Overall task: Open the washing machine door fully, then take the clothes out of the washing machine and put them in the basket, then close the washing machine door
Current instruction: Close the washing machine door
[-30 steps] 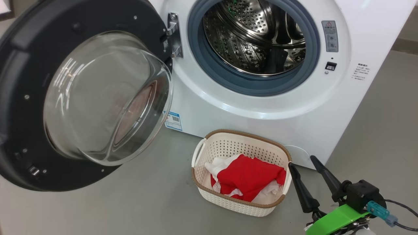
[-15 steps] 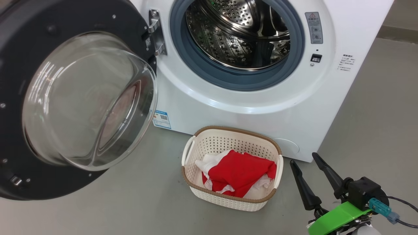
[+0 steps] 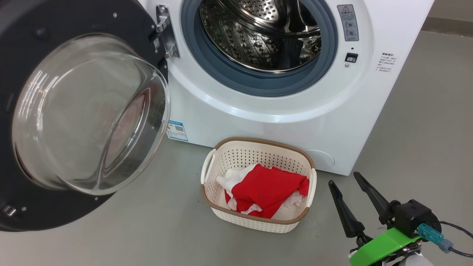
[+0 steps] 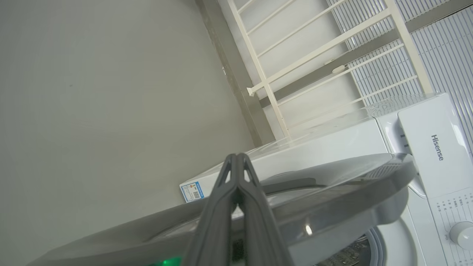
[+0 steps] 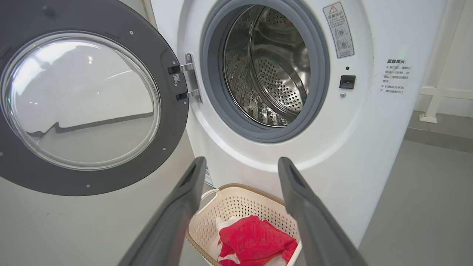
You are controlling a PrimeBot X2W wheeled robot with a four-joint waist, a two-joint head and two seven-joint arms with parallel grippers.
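A smooth, pale grey floor [image 3: 425, 122] with a dull sheen. A white washing machine [image 3: 229, 122] stands on it at 12 o'clock in the head view. A small cream basket [image 3: 255, 221] sits on the floor at the machine's 6 o'clock, just beside its front. Grey floor spreads out at the basket's 3 and 9 o'clock.

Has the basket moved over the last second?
No. The basket slid left in the head view, but the washing machine slid with it; its place against the machine is unchanged, so the camera moved.
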